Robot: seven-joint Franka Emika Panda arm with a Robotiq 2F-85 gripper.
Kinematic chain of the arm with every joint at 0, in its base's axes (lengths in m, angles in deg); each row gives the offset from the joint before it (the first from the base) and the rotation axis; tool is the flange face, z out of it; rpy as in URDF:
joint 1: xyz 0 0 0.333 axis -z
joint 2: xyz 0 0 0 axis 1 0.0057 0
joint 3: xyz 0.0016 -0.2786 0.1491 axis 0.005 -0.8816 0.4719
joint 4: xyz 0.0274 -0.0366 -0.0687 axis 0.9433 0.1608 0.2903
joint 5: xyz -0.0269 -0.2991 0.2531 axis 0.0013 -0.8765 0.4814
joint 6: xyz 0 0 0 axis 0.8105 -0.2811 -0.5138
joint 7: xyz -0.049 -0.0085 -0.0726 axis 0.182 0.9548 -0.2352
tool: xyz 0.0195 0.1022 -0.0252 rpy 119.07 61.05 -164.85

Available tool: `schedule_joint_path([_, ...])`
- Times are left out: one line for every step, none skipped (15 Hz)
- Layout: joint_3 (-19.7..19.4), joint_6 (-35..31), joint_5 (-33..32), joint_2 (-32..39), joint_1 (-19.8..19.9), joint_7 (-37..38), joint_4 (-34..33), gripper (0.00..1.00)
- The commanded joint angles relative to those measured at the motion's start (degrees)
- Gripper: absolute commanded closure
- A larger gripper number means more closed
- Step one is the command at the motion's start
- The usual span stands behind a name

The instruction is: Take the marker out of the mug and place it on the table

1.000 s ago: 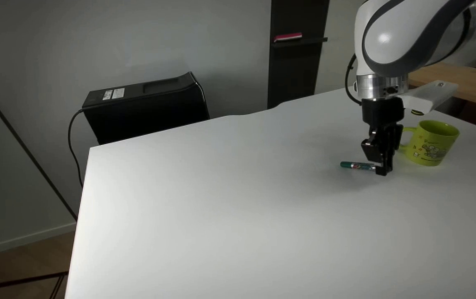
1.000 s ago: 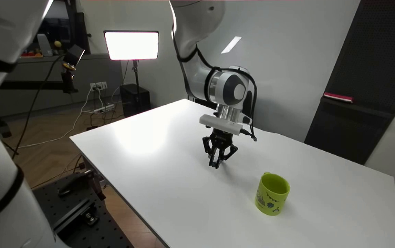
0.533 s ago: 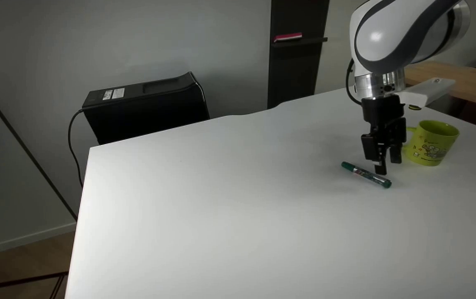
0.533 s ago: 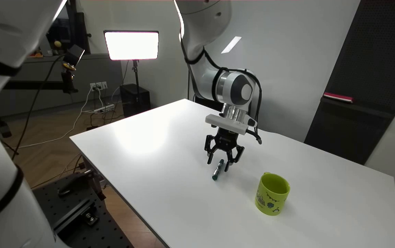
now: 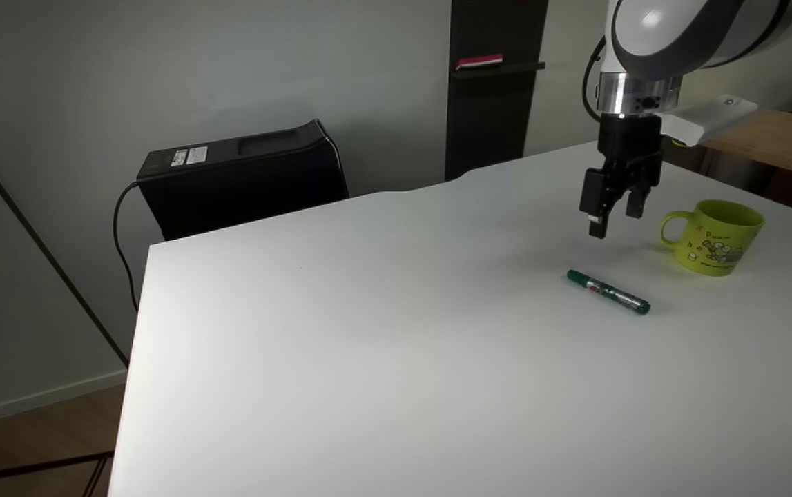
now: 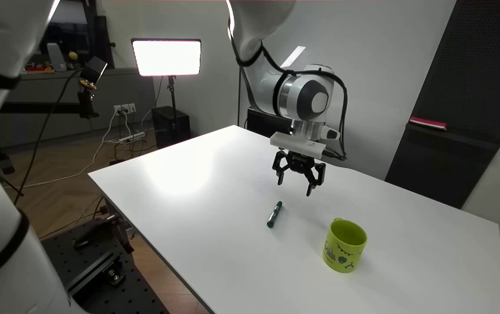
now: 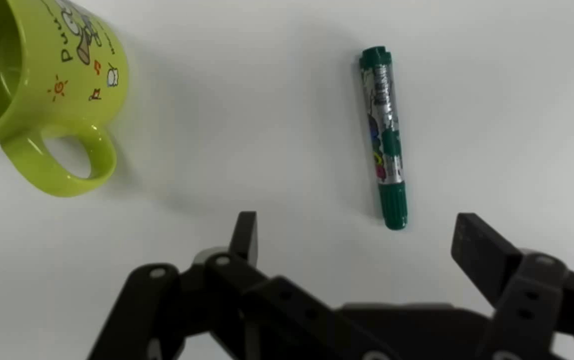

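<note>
A green-capped marker with a silver, printed barrel lies flat on the white table (image 5: pixel 368 359), seen in both exterior views (image 5: pixel 608 292) (image 6: pixel 274 214). The lime-green mug (image 5: pixel 717 241) (image 6: pixel 341 255) stands upright beside it, apart from the marker. My gripper (image 5: pixel 616 221) (image 6: pixel 294 186) hangs above the table with its fingers spread wide and nothing held. In the wrist view the marker (image 7: pixel 384 125) lies beyond the gap of the gripper (image 7: pixel 357 220), its cap end nearest. The mug (image 7: pixel 76 85) shows at the upper left there, its handle pointing down.
Behind the table stands a black box-like device (image 5: pixel 244 183) by the wall. A bright lamp panel (image 6: pixel 165 56) is on a stand in the background. A dark shelf panel (image 5: pixel 496 117) rises behind the far table edge.
The gripper has opened and let go of the marker, which stays lying on the table. Then the arm has risen away from it. The mug has not moved.
</note>
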Motion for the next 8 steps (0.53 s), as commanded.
schedule_joint_path([1.0, -4.8, 5.2, -5.8, 1.4, 4.1, 5.5, 0.0])
schedule_joint_path([0.6, -4.2, 6.2, -6.3, 1.0, 5.7, 5.8, 0.0])
schedule_joint_path([0.3, -3.4, 6.3, -6.9, 0.6, 6.1, 6.4, 0.0])
schedule_joint_path([0.3, -3.4, 6.2, -7.9, 0.4, 6.3, 7.6, 0.0])
schedule_joint_path([0.4, -3.4, 5.3, -5.1, 0.9, 3.7, 4.6, 0.0])
schedule_joint_path([0.4, -3.4, 5.5, -5.6, 0.8, 4.2, 5.3, 0.0])
schedule_joint_path([0.4, -3.4, 5.6, -6.0, 0.7, 4.4, 5.9, 0.0])
schedule_joint_path([0.4, -3.4, 5.7, -6.2, 0.6, 4.5, 6.2, 0.0])
